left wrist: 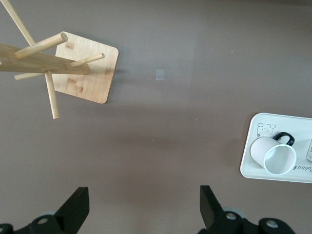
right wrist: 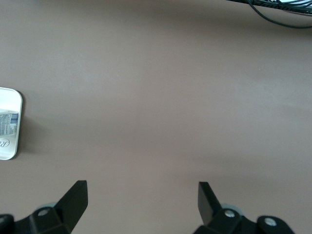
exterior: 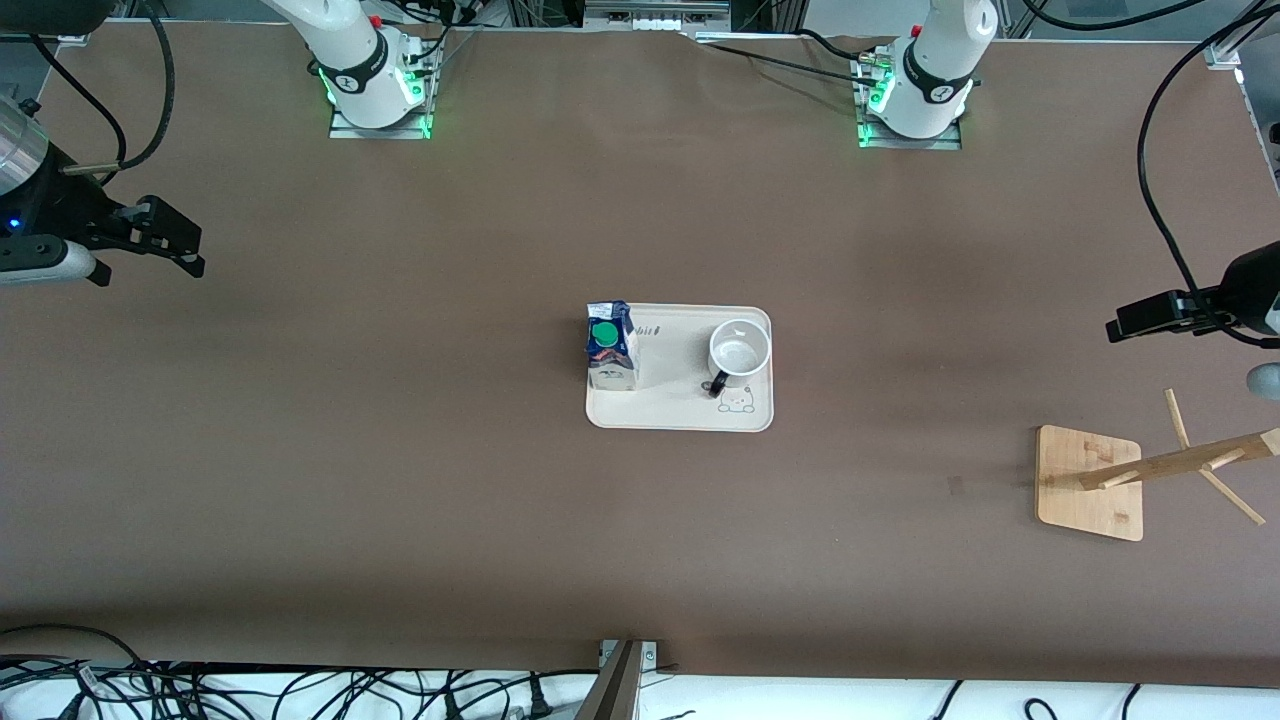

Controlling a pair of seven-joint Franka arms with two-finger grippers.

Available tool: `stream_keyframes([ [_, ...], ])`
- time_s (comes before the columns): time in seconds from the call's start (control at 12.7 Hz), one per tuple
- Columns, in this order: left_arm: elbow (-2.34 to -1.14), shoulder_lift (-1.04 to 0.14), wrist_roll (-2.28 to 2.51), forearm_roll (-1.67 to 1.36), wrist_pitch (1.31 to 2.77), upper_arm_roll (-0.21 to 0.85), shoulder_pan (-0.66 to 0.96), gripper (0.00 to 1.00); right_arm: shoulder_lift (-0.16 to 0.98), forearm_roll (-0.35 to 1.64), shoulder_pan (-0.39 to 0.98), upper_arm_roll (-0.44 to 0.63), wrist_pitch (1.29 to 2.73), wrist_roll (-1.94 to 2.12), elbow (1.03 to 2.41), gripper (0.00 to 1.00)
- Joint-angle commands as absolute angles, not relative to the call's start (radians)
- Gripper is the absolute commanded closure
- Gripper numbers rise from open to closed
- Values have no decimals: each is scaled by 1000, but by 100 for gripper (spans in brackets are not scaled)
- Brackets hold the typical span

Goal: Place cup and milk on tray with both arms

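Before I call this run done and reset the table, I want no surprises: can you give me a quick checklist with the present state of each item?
1. Milk upright on the tray: ok.
2. Cup upright on the tray, apart from the milk: ok.
3. Left hand open, holding nothing, over bare table near the wooden rack: ok.
4. Right hand open, holding nothing, over the right arm's end of the table: ok.
5. Cup fully inside the tray rim: ok.
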State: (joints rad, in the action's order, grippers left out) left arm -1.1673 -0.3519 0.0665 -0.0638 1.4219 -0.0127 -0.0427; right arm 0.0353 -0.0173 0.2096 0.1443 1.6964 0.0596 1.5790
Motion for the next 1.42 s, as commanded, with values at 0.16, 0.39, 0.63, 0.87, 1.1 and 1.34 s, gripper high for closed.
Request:
stream_keyframes([
  [0.16,-1183,-331,51,-37,1451,-20,-28,0,41,-21,206,140,1690,58,1563,0],
  [0.39,-1261,-279,55,-34,1488,-73,52,0,41,-21,206,140,1690,58,1563,0],
  [0.63,-1279,-273,42,-31,1529,-210,187,0,41,-21,206,140,1689,58,1563,0],
  [0.87,-1345,-236,-113,-5,1632,-212,186,0,41,-21,206,140,1689,58,1563,0],
  [1.1,-1387,-201,-8,-5,1631,-212,193,0,41,-23,207,140,1690,60,1563,0],
  [1.34,-1404,-186,-9,-5,1631,-210,196,0,41,-23,207,138,1686,58,1565,0],
])
